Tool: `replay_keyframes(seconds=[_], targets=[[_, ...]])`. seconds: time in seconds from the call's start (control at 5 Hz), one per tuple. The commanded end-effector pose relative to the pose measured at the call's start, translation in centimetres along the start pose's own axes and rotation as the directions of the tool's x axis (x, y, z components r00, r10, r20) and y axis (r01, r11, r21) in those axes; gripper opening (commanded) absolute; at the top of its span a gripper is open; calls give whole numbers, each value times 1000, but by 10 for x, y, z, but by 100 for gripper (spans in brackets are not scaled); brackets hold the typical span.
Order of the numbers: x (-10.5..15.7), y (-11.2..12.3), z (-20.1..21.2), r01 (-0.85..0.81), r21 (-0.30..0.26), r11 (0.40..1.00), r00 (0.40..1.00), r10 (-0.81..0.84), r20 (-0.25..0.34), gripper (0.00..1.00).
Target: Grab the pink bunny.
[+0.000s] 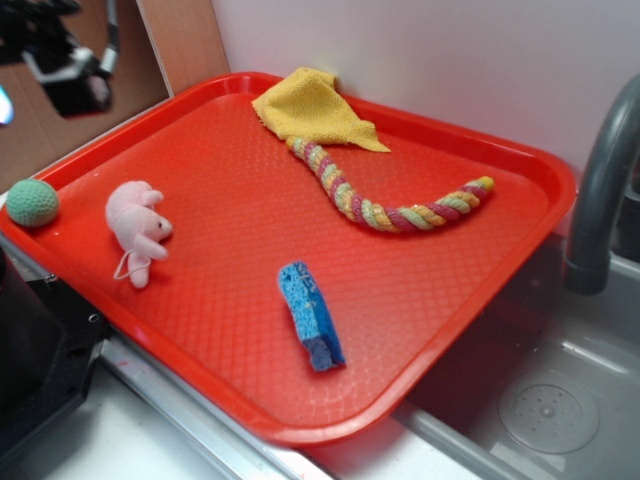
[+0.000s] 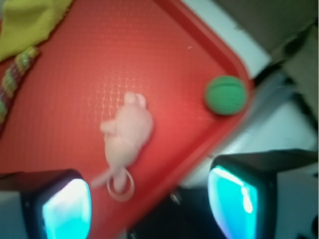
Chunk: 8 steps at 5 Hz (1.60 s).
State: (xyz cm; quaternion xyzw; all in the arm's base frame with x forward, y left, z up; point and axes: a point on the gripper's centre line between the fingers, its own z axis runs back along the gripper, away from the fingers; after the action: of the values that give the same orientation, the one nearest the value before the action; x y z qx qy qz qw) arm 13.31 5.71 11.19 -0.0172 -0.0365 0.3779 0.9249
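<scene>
The pink bunny (image 1: 137, 228) lies on its side near the left edge of the red tray (image 1: 430, 290), its string loop trailing toward the front rim. In the wrist view the pink bunny (image 2: 127, 135) sits just ahead of my gripper (image 2: 152, 206), a little left of centre, with its loop (image 2: 121, 184) between the fingers' line. My gripper is open, with nothing between its cyan pads (image 2: 67, 211). In the exterior view my gripper (image 1: 75, 75) hangs high at the top left, well above the tray.
A teal-green knitted ball (image 1: 32, 202) rests at the tray's left corner; the ball (image 2: 226, 94) is left of the bunny. A yellow cloth (image 1: 312, 108), a braided rope (image 1: 385, 205) and a blue sponge (image 1: 311, 315) also lie on the tray. A grey faucet (image 1: 600, 190) and sink stand at right.
</scene>
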Motion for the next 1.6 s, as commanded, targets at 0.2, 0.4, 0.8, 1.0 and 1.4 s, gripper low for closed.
replay_keyframes(seconds=[0.2,0.4,0.8,1.0,1.4], targets=[[19,-12,-84,130,7,992,991,-130,-33,100],[3,-24,-92,148,37,988,986,-144,-86,25],[-3,-33,-62,363,18,932,931,-361,-58,0],[16,-44,-13,468,-4,884,884,-468,15,0],[16,-45,74,688,4,726,725,-688,34,0]])
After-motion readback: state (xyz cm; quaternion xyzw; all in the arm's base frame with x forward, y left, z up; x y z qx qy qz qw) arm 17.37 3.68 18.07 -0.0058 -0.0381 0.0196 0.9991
